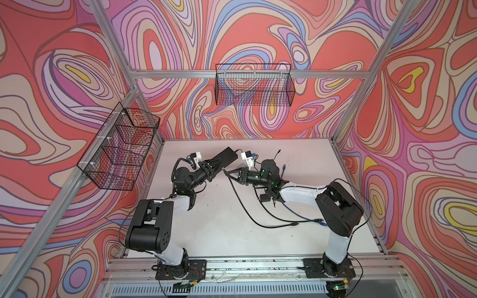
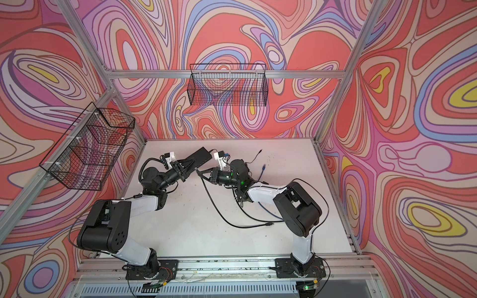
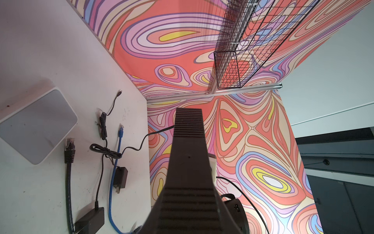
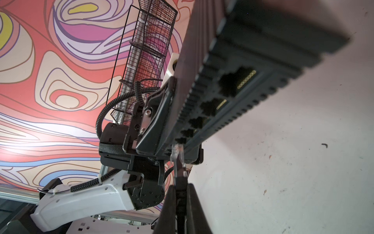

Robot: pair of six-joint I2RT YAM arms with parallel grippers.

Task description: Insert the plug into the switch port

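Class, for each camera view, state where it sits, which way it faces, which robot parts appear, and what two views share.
Both top views: high at the front, looking down on the table; left arm and right arm show, left pincer gripping the switch, right pincer reaching it.
Left wrist: looks along the switch toward the patterned wall; own pincer unclear.
Right wrist: looks past its own fingers and the plug at the port row; left arm shows.
Shared: both wrist views show the switch.
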